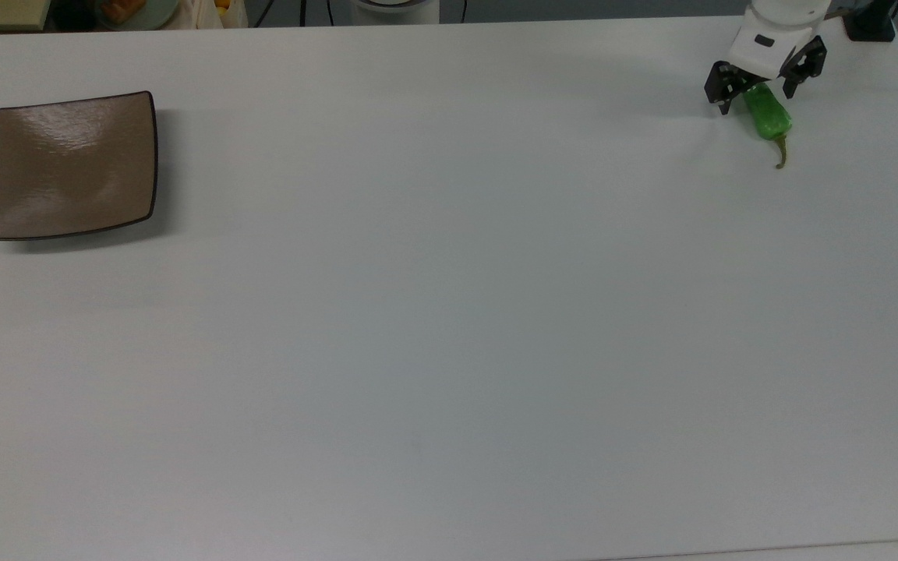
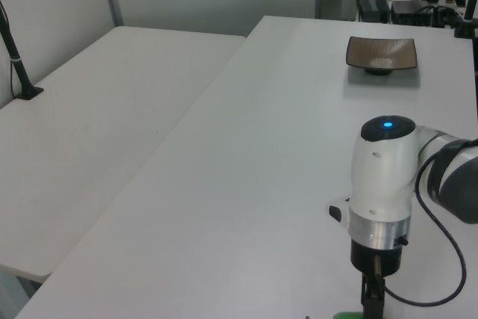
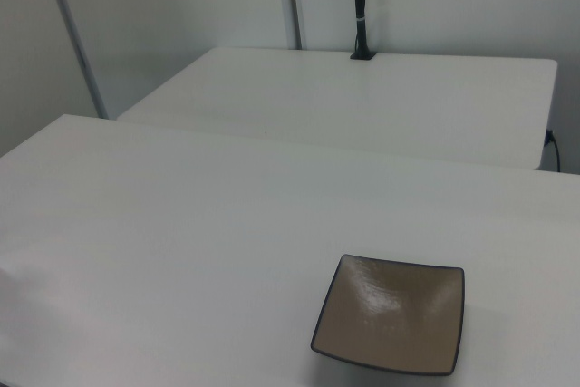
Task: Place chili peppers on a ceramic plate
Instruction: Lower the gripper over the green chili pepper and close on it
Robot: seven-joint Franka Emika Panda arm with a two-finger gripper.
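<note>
The green chili pepper (image 1: 767, 117) lies on the white table near the top view's upper right corner, its brown stem pointing toward the lower edge of the top view. My gripper (image 1: 756, 101) is open and straddles the pepper's blunt end, one black finger on each side. In the left view the gripper (image 2: 371, 302) points straight down at the bottom edge, with a sliver of the chili pepper (image 2: 352, 315) beside it. The brown square ceramic plate (image 1: 71, 165) sits bare at the top view's far left; the plate (image 2: 381, 51) is far behind the arm in the left view and near the bottom (image 3: 390, 325) of the right view.
A wide stretch of white tabletop (image 1: 449, 312) separates pepper and plate. A black mount (image 1: 870, 23) stands at the table's corner just beyond the gripper. Clutter (image 1: 121, 9) lines the far edge behind the plate. A second white table (image 2: 89, 132) stands alongside.
</note>
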